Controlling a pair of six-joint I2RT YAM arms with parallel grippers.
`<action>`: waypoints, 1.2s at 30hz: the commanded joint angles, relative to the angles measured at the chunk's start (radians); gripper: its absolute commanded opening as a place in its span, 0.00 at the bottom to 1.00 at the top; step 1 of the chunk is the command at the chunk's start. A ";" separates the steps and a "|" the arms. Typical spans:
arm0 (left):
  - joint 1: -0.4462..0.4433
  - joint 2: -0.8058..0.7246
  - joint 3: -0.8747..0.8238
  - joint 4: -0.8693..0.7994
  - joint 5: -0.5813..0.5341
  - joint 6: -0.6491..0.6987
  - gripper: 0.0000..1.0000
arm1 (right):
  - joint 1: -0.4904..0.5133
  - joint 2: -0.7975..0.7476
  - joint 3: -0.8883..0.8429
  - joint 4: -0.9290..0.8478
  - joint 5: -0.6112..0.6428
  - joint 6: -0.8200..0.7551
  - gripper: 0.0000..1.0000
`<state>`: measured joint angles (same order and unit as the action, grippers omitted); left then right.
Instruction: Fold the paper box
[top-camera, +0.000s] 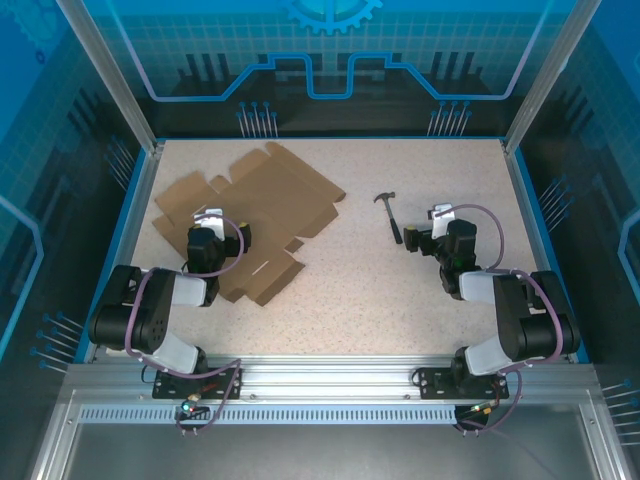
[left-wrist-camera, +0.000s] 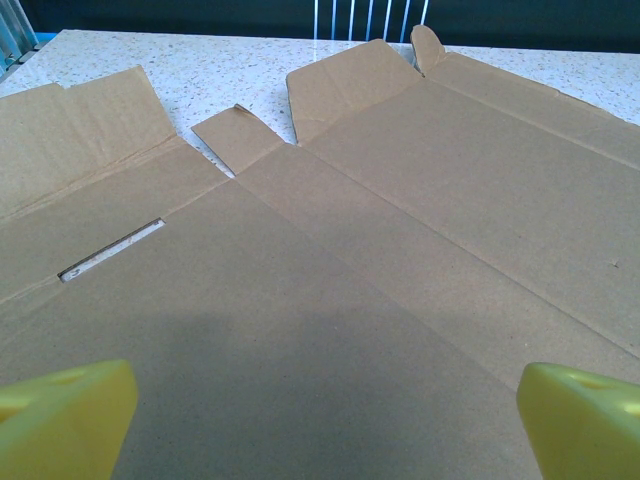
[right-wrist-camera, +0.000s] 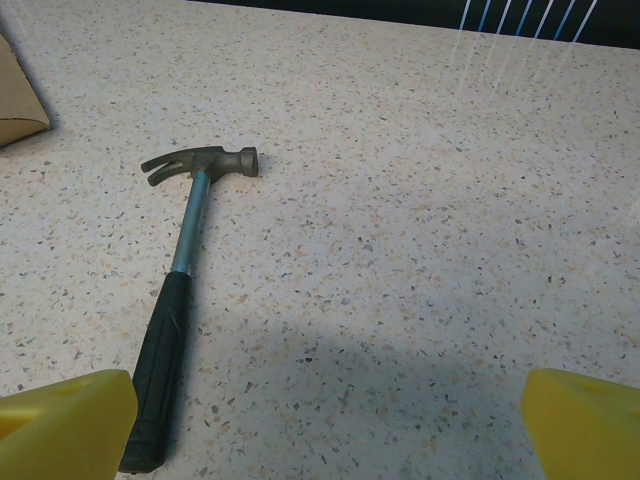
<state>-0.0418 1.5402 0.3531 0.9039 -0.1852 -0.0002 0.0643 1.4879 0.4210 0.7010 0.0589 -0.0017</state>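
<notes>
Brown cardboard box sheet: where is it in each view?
Top external: flat brown cardboard box sheet, on the left half of the speckled tabletop.
Left wrist: across foreground and centre, slot at left.
Right wrist: one corner at the upper-left edge.
Shared landmark: the speckled tabletop.

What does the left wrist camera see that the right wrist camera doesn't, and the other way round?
Left wrist, not right wrist: the unfolded paper box close up, with its narrow slot and flaps. Right wrist, not left wrist: the hammer lying on the table. Both: the speckled table, brown cardboard (just a corner at the right wrist view's left edge), and an open gripper with yellow tips, the left gripper in one and the right gripper in the other.
</notes>
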 joint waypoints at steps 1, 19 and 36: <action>0.008 0.012 0.023 0.031 0.017 0.003 0.99 | -0.010 0.012 0.024 0.025 -0.008 -0.003 1.00; 0.008 -0.227 0.080 -0.276 -0.073 -0.043 0.99 | -0.007 -0.150 0.128 -0.293 0.127 0.075 1.00; -0.101 -0.385 0.260 -0.732 0.271 -0.430 0.99 | 0.332 -0.073 0.513 -0.814 0.008 0.389 0.94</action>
<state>-0.0940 1.1454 0.5602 0.2642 0.0200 -0.3912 0.2955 1.3113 0.8398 0.0196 0.1284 0.3305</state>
